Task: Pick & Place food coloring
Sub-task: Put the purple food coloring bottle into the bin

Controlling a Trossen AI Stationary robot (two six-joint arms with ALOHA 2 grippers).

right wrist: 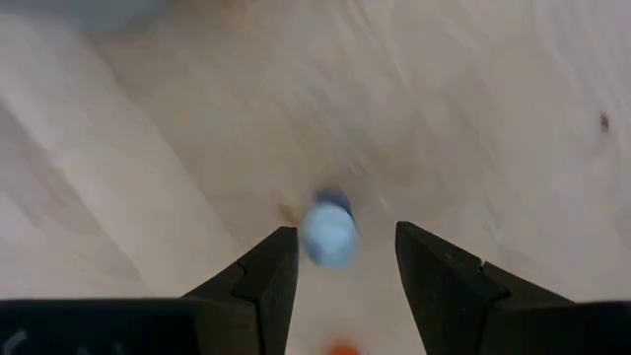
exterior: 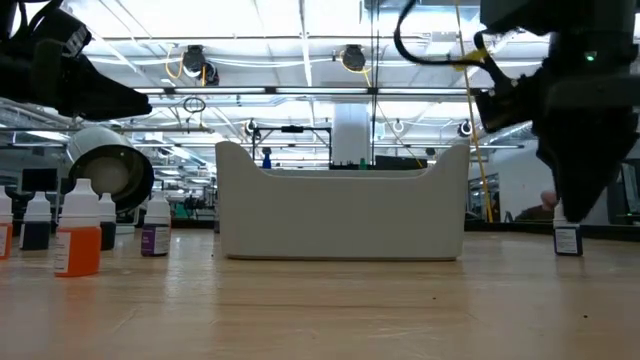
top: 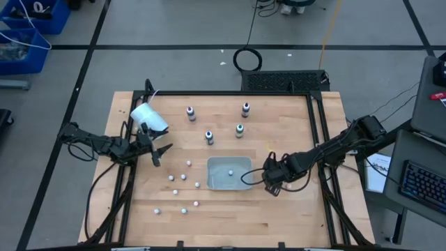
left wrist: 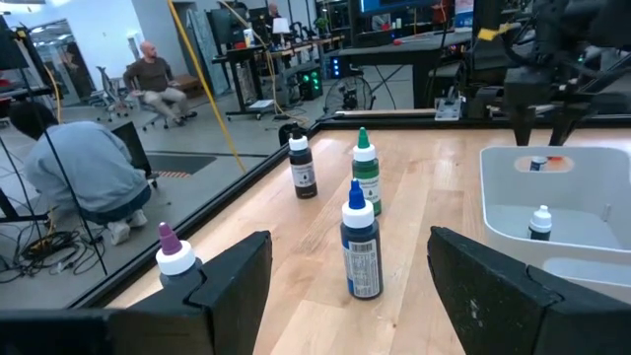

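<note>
A: Where is the food coloring bottle [right wrist: 328, 233] being gone for?

B: It is seen directly beneath the right pincer [right wrist: 345, 237], upright, its pale cap framed between the two fingers. The jaws are spread, and a gap is left on either side; nothing is gripped yet. One bottle [left wrist: 540, 222] is already standing in the white tray [top: 212, 183] just beside that pincer.

A: How should it be expected to handle?

B: Light and stiff, most likely, but narrow and easily tipped. Smooth plastic may slip, so it is best taken low on the cap or at the shoulder, squarely.

A: Can any writing be read?

B: A printed label is carried by the blue bottle [left wrist: 361, 251] ahead of the left pincer [left wrist: 350, 235], which waits spread wide and empty. The print cannot be made out, and no brand can be told.
</note>
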